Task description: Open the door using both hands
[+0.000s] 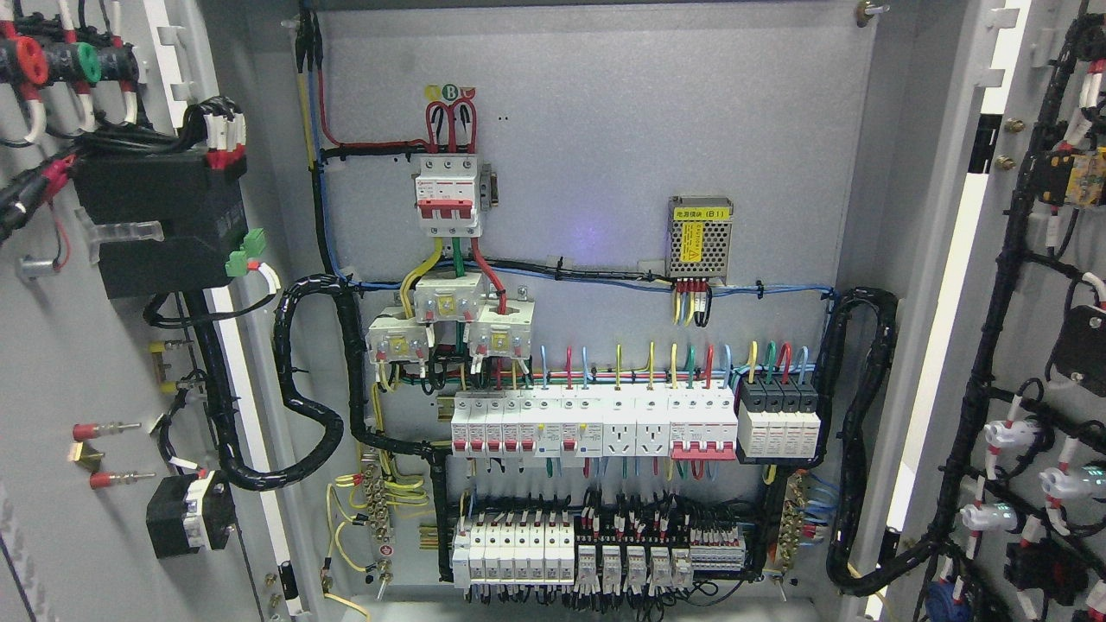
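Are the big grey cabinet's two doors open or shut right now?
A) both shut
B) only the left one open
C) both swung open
C: the left grey metal door and right grey metal door both stand swung outward, baring the wired breaker panel inside.

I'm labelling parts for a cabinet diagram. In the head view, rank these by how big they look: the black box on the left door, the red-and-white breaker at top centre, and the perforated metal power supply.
1. black box, though it sits on the open door nearer the camera, which inflates it.
2. red-and-white breaker.
3. perforated metal power supply, only slightly smaller than the breaker.
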Motion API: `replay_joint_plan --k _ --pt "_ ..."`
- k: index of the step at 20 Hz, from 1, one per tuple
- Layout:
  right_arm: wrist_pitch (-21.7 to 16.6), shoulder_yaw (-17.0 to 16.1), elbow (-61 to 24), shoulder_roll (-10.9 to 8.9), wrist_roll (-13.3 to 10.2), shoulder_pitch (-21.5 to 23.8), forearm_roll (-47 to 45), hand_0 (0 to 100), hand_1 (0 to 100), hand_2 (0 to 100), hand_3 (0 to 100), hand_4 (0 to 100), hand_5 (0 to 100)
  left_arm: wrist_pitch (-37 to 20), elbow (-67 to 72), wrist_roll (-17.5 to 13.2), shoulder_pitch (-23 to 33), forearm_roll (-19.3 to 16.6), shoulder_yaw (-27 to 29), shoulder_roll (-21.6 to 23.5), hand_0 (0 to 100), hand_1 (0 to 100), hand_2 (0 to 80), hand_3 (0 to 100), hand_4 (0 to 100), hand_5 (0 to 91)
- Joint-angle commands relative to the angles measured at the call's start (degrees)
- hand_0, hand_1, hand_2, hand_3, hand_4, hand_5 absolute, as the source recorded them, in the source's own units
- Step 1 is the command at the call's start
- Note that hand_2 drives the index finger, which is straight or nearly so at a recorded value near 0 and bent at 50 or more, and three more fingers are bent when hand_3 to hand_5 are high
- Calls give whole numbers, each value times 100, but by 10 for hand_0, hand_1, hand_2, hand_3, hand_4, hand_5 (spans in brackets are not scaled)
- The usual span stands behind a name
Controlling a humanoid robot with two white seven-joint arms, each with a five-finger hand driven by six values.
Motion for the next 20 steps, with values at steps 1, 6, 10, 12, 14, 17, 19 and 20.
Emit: replay_joint_plan --k 1,6,10,12,14,17,19,20 --pt "-557 -983 -320 -611 28 724 5 0 0 0 0 0 0 -16 -96 11 20 2 -87 -1 0 0 0 0 31 0" --pt "-1147 -1353 -329 -796 28 1137 5 0 0 0 0 0 0 -16 -911 -32 415 2 -245 -9 0 0 0 0 31 0" --pt "-1253 -1450 -364 -910 37 1322 -4 0 0 0 0 0 0 -16 -1843 -261 784 2 -263 -1 0 0 0 0 31 0" --pt "-1244 -1520 -582 -963 28 1349 -4 0 0 0 0 0 0 -16 -2326 -261 925 28 -420 43 0 0 0 0 31 0" --pt "-1235 -1608 -855 -955 28 1349 -4 0 0 0 0 0 0 -33 -2818 -270 1066 212 -517 78 0 0 0 0 31 0" --pt "-1253 -1705 -1163 -954 19 1366 -4 0 0 0 0 0 0 -95 -3539 -261 1241 554 -894 175 0 0 0 0 31 0" --pt "-1270 -1827 -1321 -946 19 1366 -4 0 0 0 0 0 0 -104 -4014 -253 1408 853 -1289 289 0 0 0 0 32 0" --pt "-1323 -1845 -1348 -963 19 1358 -4 0 0 0 0 0 0 -104 -4312 -252 1522 1002 -1491 368 0 0 0 0 32 0"
